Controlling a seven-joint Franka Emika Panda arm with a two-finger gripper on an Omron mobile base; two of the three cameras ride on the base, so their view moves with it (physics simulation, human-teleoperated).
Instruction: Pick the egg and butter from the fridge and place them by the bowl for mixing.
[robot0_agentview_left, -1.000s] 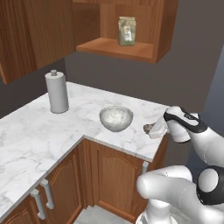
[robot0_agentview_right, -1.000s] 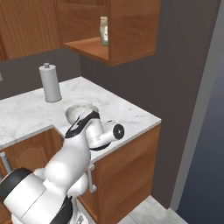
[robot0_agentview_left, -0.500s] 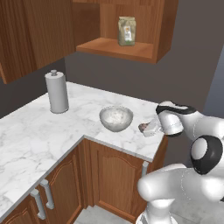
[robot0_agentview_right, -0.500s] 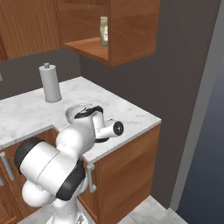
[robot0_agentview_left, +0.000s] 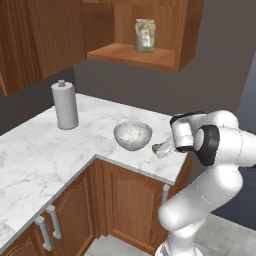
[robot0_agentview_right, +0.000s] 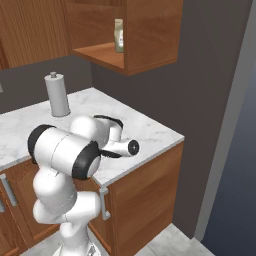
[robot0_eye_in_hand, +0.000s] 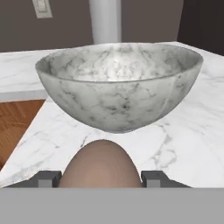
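Observation:
The egg (robot0_eye_in_hand: 100, 162), a dull brown ball, sits between my gripper's (robot0_eye_in_hand: 100, 178) two dark fingertips (robot0_eye_in_hand: 47, 178), which are shut on it. Directly ahead of it, a short gap away, stands the pale marbled bowl (robot0_eye_in_hand: 118, 92) on the white marble counter (robot0_eye_in_hand: 183, 148). In the left base view the gripper (robot0_agentview_left: 161, 148) holds the egg low over the counter, just right of the bowl (robot0_agentview_left: 132, 135) and near the counter's right end. I cannot tell whether the egg touches the counter. The butter and the fridge are out of view.
A tall grey-white roll (robot0_agentview_left: 65, 105) stands at the back left of the counter (robot0_agentview_left: 40, 150), behind the bowl in the hand view. A bag (robot0_agentview_left: 145, 35) sits on the open wooden shelf above. The counter's edge (robot0_agentview_left: 165, 175) drops off to the left of the gripper in the hand view.
My gripper has carried the egg a little leftward toward the bowl, and the arm's elbow has folded closer to the base. The bowl and roll have not moved.

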